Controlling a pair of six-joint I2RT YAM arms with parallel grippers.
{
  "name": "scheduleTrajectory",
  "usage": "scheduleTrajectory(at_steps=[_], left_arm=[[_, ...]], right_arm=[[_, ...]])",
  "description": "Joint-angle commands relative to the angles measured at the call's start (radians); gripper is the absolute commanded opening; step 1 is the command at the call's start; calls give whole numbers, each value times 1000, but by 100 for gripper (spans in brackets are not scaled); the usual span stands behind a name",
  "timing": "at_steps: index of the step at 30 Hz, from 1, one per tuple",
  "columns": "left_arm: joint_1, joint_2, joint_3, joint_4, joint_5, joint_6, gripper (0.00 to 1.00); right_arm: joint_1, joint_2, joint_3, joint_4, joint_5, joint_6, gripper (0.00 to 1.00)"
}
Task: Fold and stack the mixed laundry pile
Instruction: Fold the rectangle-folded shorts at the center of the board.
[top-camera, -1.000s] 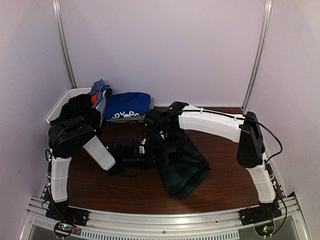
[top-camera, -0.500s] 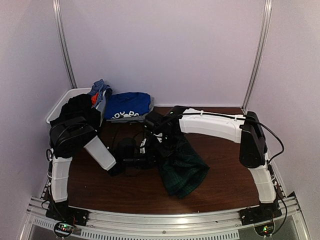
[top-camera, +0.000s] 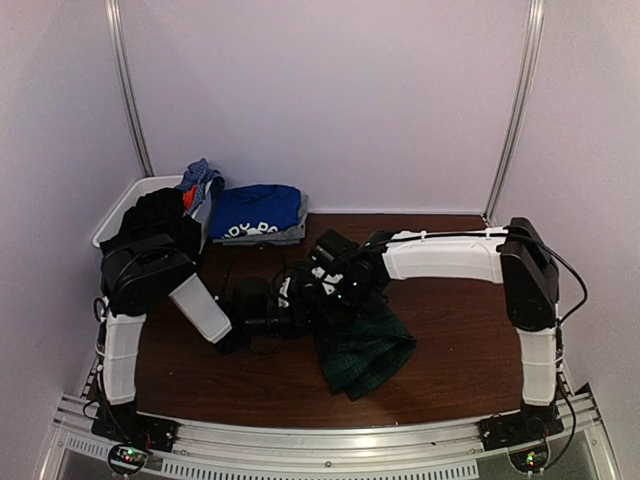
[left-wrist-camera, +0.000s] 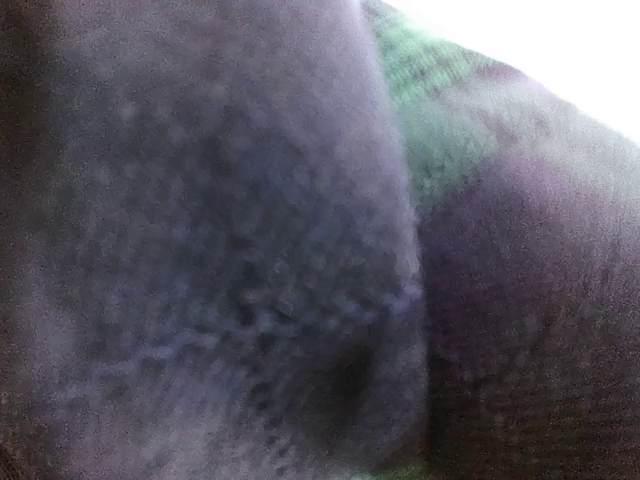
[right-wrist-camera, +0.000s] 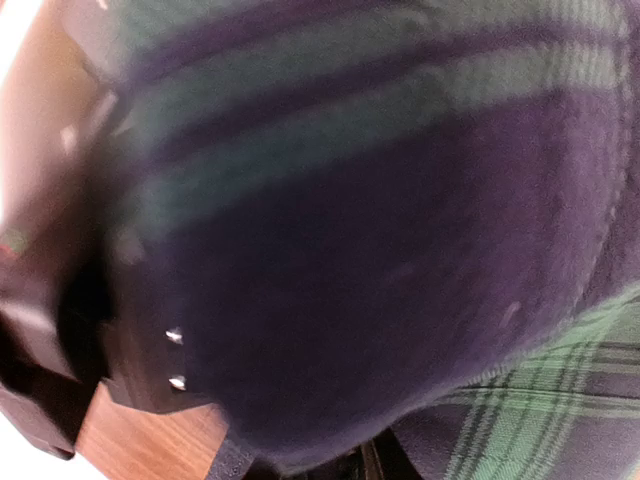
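Two claws meet over the middle of the tabletop (top-camera: 450, 350). The left claw (top-camera: 296, 316) reaches in from the left and the right claw (top-camera: 312, 290) from the right, and both sit low at the left edge of the skirt (top-camera: 368, 345). The skirt is dark green tartan and lies crumpled on the wood, right of centre and towards the near edge.

From the left wrist we see only blurred dark cloth pressed against the lens, with a patch of green weave (left-wrist-camera: 430, 130) at the top. The left claw is drawn in narrow, nearly closed. We cannot tell whether it pinches any cloth.

From the right wrist the skirt (right-wrist-camera: 540, 400) bulges across almost the whole view, with a strip of brown tabletop (right-wrist-camera: 150, 440) at the lower left. The cloth hides the fingers of the right claw, so we cannot tell how wide it stands or whether it holds anything.

At the far left of the tabletop a blue T-shirt (top-camera: 258, 212) with white lettering lies folded on top of a grey garment (top-camera: 262, 238). Just beside it stands a white basket (top-camera: 118, 212), holding black clothes (top-camera: 160, 218) and a multicoloured piece (top-camera: 200, 180) that sticks up at its far corner.
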Motion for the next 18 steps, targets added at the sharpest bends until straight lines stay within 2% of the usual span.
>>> scheduleTrajectory(at_steps=[1, 7, 10, 12, 16, 18], left_arm=[[-15, 41, -79, 64, -24, -44, 12], [-13, -26, -170, 127, -76, -48, 31], [-13, -77, -214, 137, -108, -41, 38], [-12, -128, -240, 126, -131, -28, 41], [-6, -234, -272, 6, -164, 19, 46], [4, -311, -299, -82, -193, 58, 51]], right_arm=[[-52, -68, -148, 222, -239, 60, 22], [-137, -137, -342, 496, -468, 142, 30], [-152, -162, -390, 578, -527, 156, 41], [-156, -176, -395, 608, -556, 153, 42], [-169, -235, -391, 607, -580, 136, 46], [-177, -297, -398, 598, -574, 125, 54]])
